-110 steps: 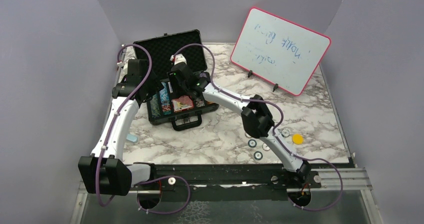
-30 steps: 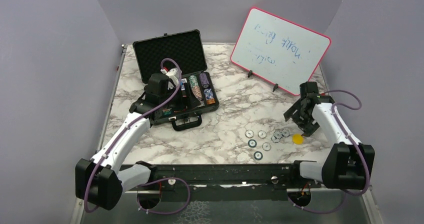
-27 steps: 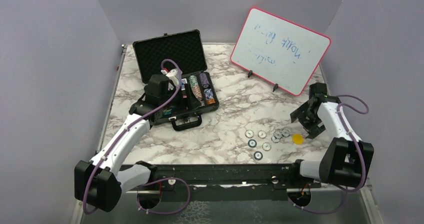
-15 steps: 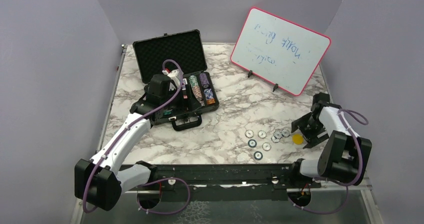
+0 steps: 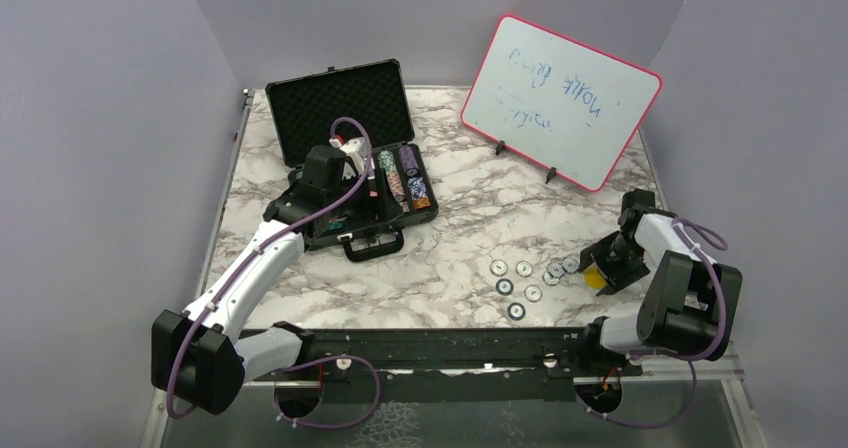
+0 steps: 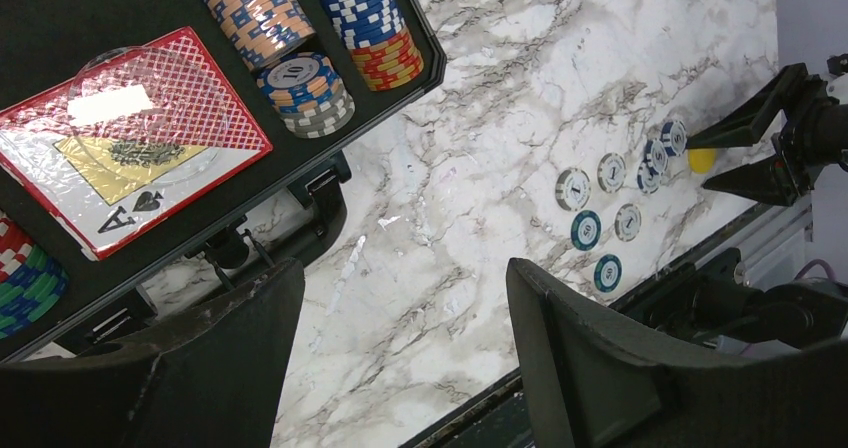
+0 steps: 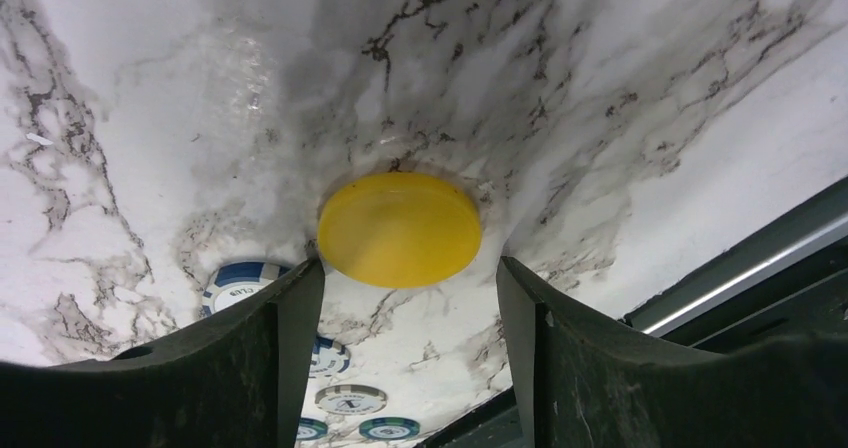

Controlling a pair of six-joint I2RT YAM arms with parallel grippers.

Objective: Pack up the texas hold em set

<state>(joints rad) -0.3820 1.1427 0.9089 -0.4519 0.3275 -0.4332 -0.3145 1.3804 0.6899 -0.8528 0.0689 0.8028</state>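
Observation:
The black case (image 5: 340, 108) lies open at the back left, with rows of poker chips (image 5: 405, 180) and a red card deck (image 6: 130, 153) in its foam tray. My left gripper (image 5: 352, 168) hovers over the tray, open and empty; in the left wrist view (image 6: 405, 268) its fingers frame bare marble in front of the case handle (image 6: 325, 208). Several loose chips (image 5: 520, 278) lie at the front right. My right gripper (image 5: 603, 266) is open and low over the yellow button (image 7: 400, 228), one finger on each side (image 7: 407, 273), not closed on it.
A pink-framed whiteboard (image 5: 560, 98) stands on its feet at the back right. The table's front rail (image 5: 450, 346) runs just near of the loose chips (image 6: 610, 203). Purple walls close in both sides.
My right gripper has swung in from the case to the front right and lowered around the yellow button. My left gripper has moved a little right over the case tray.

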